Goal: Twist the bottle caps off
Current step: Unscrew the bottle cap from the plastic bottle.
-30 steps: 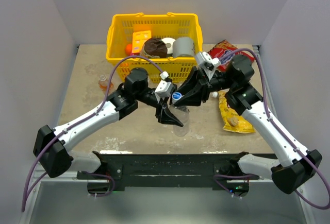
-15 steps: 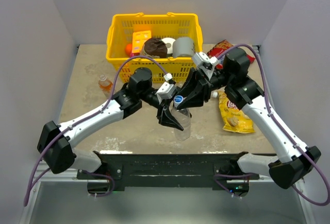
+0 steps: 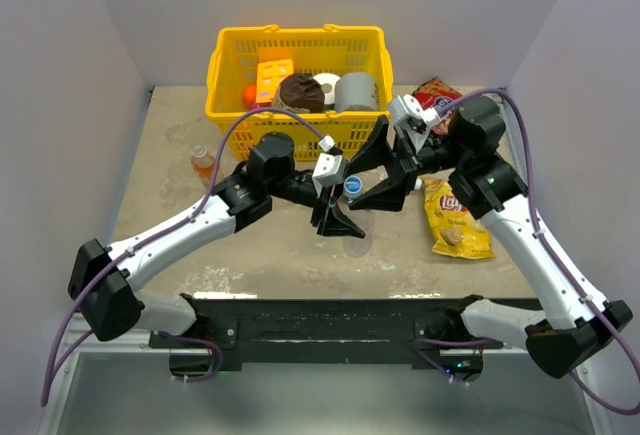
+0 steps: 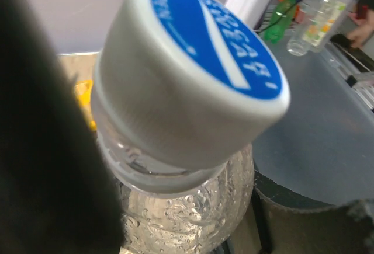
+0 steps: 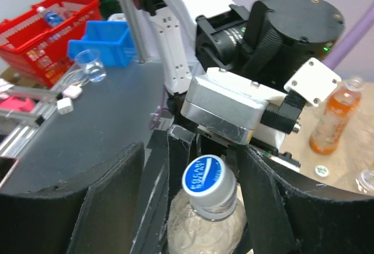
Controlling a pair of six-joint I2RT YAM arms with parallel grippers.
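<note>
Left wrist / cap: whitish with a blue face, on the neck, fills most of the frame.
Left wrist / clear bottle: droplets inside, directly under the cap.
Left wrist / finger: dark blur against the bottle's left side; the other one is at the lower right.
Top / left gripper: closed on the clear bottle below the cap, mid-table.
Top / right gripper: jaws apart, one on each side of the cap, not pinching it.
Top / orange bottle: upright on the table, left of the arms, well apart from the held bottle.
Top / basket: yellow, at the far edge, packed with items.
Top / chip bag: yellow, lying flat beside the right arm.
Right wrist / fingers: black, spread wide, a gap on both sides of the cap.
Right wrist / cap: blue face up, on the clear bottle, between the fingers.
Right wrist / left gripper: behind the cap, its fingers run down past the neck.
Right wrist / orange bottle: upright at the right, far from the grip.
</note>
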